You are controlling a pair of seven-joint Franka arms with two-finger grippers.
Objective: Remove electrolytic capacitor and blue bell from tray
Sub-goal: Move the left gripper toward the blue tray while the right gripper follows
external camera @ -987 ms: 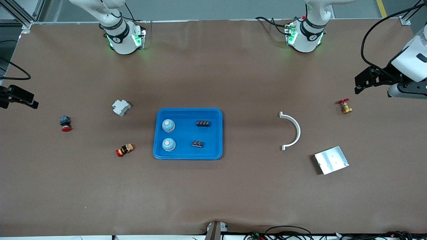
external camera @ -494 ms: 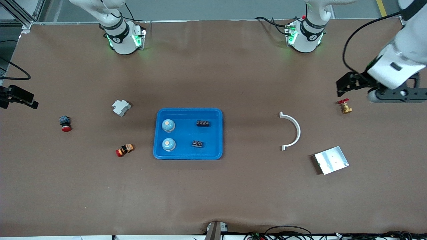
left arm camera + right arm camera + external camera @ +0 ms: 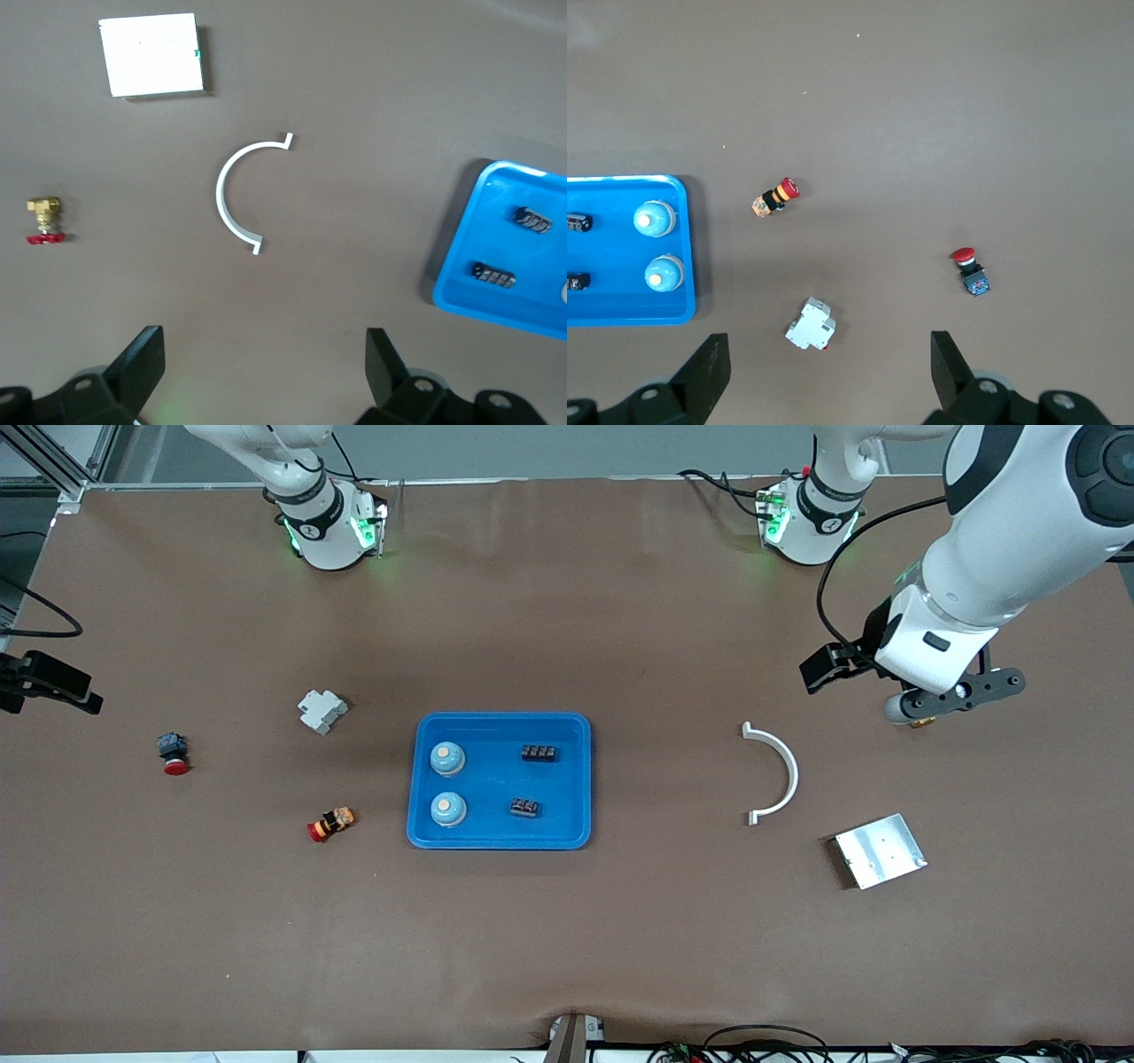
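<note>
I see the blue tray [image 3: 499, 841] mid-table holding two bells [image 3: 447, 758] and two capacitors [image 3: 539, 754], bells toward the right arm's end. The left gripper [image 3: 264, 372] hangs empty, fingers apart, over the table near the brass valve [image 3: 44, 220], which is largely hidden in the front view. The right gripper [image 3: 829, 367] waits, fingers apart, apparently above the white breaker [image 3: 811, 326].

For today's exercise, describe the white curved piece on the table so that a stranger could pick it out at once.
Start from the blue tray mid-table and move toward the left arm's end. The white half-ring lies flat there. The square metal plate and brass valve nearby aren't curved.
</note>
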